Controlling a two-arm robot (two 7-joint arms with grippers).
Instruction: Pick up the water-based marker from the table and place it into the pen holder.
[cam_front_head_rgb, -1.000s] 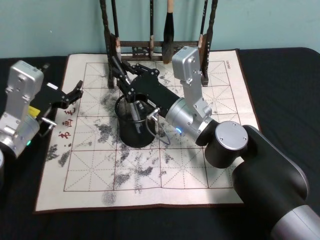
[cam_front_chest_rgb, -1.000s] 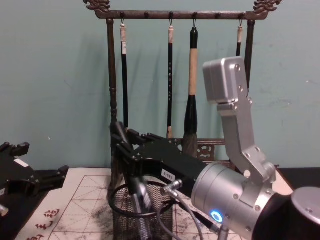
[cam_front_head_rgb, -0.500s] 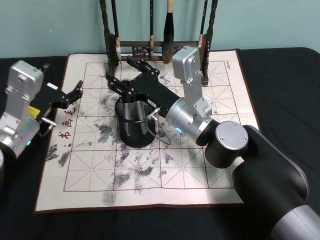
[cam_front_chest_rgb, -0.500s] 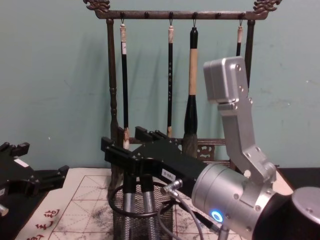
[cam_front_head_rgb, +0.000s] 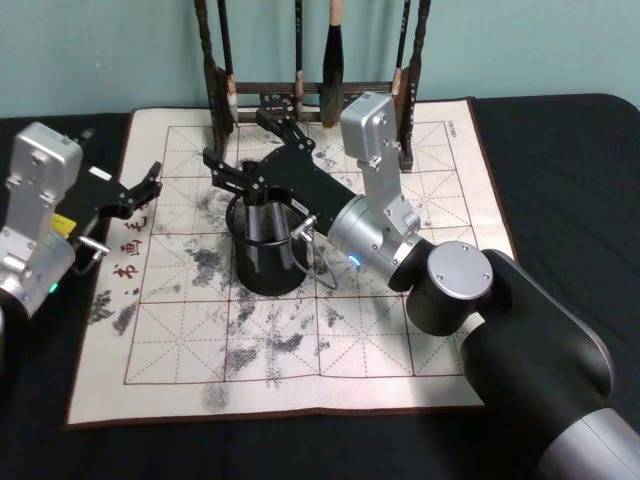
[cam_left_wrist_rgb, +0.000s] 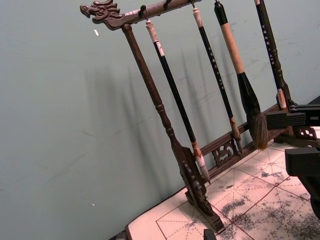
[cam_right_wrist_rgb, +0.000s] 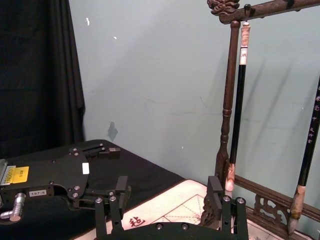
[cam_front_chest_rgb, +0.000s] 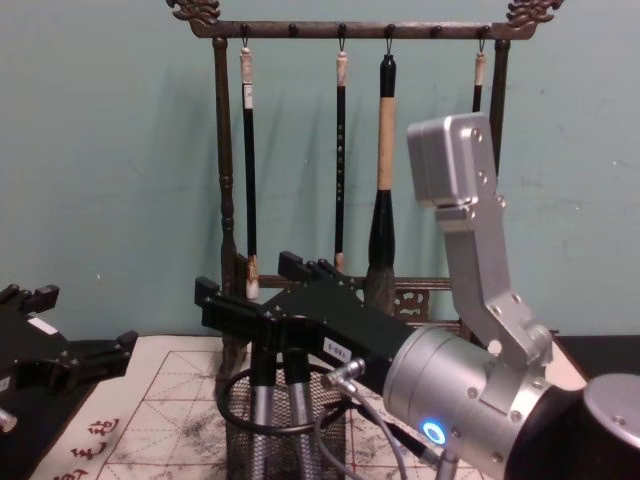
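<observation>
The pen holder (cam_front_head_rgb: 268, 258) (cam_front_chest_rgb: 285, 440) is a black mesh cup standing on the cream mat of the table (cam_front_head_rgb: 400, 330). Two grey-barrelled markers (cam_front_head_rgb: 267, 218) (cam_front_chest_rgb: 278, 400) stand upright inside it, side by side; I cannot tell which one is the water-based marker. My right gripper (cam_front_head_rgb: 240, 135) (cam_front_chest_rgb: 248, 278) (cam_right_wrist_rgb: 165, 205) hovers just above the cup's rim, open, with nothing between its fingers (cam_left_wrist_rgb: 286, 120). My left gripper (cam_front_head_rgb: 150, 183) (cam_front_chest_rgb: 95, 355) (cam_right_wrist_rgb: 117, 170) rests open at the mat's left edge, apart from the cup.
A tall dark wooden brush rack (cam_front_head_rgb: 310, 95) (cam_front_chest_rgb: 225, 200) (cam_left_wrist_rgb: 165, 125) (cam_right_wrist_rgb: 227, 115) with several hanging brushes stands right behind the cup, close to the right gripper. The mat's front half (cam_front_head_rgb: 280, 370) carries only ink stains.
The right gripper, shut on a tilted marker in the cup one second ago, has opened. The marker now stands upright in the cup. The left arm has barely moved.
</observation>
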